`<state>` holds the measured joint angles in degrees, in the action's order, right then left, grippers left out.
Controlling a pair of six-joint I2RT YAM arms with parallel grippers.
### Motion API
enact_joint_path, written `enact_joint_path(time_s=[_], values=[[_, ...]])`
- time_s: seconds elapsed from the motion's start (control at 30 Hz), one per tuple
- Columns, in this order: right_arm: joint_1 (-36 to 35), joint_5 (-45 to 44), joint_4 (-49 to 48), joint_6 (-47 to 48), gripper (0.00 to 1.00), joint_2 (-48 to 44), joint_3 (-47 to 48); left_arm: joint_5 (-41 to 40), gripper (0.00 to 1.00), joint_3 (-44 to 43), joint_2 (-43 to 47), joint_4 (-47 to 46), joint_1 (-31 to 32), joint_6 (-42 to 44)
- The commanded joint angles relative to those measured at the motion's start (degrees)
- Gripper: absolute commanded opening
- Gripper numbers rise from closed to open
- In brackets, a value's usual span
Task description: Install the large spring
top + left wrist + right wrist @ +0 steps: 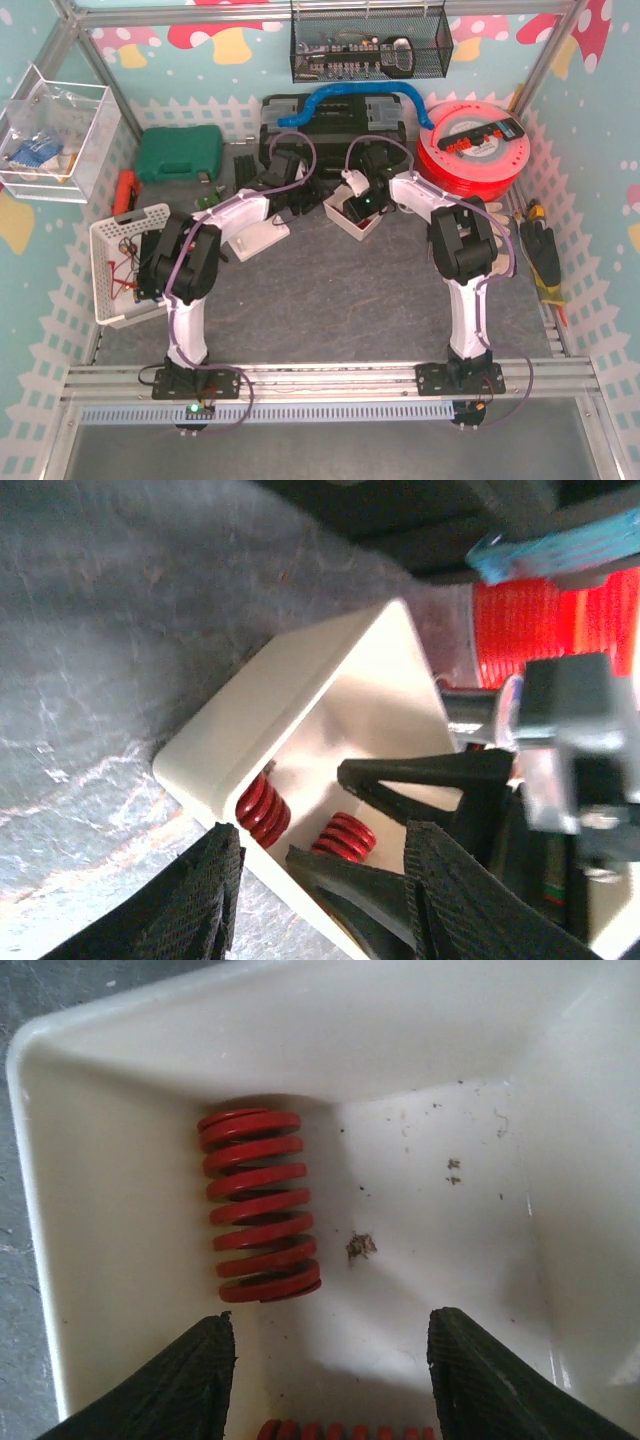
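Two red coil springs lie in a small white box [368, 226]. In the right wrist view one spring [260, 1205] lies along the box's left wall, and the other [345, 1429] shows at the bottom edge between my fingers. I cannot tell which is the large one. My right gripper [330, 1380] is open, low inside the box [120, 1020], holding nothing. In the left wrist view both springs [262, 810] [345, 837] show with the right gripper's fingers [430, 775] around the second. My left gripper [320, 900] is open and empty just outside the box [270, 700].
A flat white part [258, 238] lies left of the box. A white basket [125, 260] stands at the left, with a green case [180, 152] behind it. A black toolbox with a blue hose on it and a red cable reel [470, 150] stand behind. Work gloves lie at the right.
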<state>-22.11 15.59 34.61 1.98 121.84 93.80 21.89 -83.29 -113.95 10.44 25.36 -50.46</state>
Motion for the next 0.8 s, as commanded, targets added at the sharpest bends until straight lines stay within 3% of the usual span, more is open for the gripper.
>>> enact_joint_path(time_s=[0.0, 0.17, 0.3, 0.5, 0.57, 0.67, 0.77], values=[[-0.2, 3.5, 0.5, -0.5, 0.56, 2.6, -0.6, 2.1, 0.47, -1.0, -2.4, -0.2, 1.0, -3.7], [-0.3, 0.6, 0.5, -1.0, 0.57, 5.2, -0.6, 2.7, 0.41, -0.6, -4.0, -0.3, 1.2, -4.4], [-0.3, -3.6, -0.2, -2.6, 0.50, 5.8, -0.2, 3.0, 0.40, -1.2, -5.1, -0.4, 1.6, -4.4], [-0.3, -4.8, -3.6, -5.7, 0.25, 3.9, -0.5, 3.1, 0.39, -1.7, -5.9, -0.4, 1.8, -4.5], [-0.3, -6.5, -4.7, -6.3, 0.20, 2.9, -0.4, 3.1, 0.39, -1.8, -6.1, -0.3, 1.8, -4.5], [-0.3, -6.2, -6.7, -6.2, 0.18, 1.4, -0.8, 3.3, 0.38, -1.9, -6.4, -0.3, 1.8, -4.2], [-0.3, -0.9, -7.2, -4.8, 0.23, 1.5, -0.5, 3.8, 0.38, -2.4, -6.9, -0.3, 1.8, -4.0]])
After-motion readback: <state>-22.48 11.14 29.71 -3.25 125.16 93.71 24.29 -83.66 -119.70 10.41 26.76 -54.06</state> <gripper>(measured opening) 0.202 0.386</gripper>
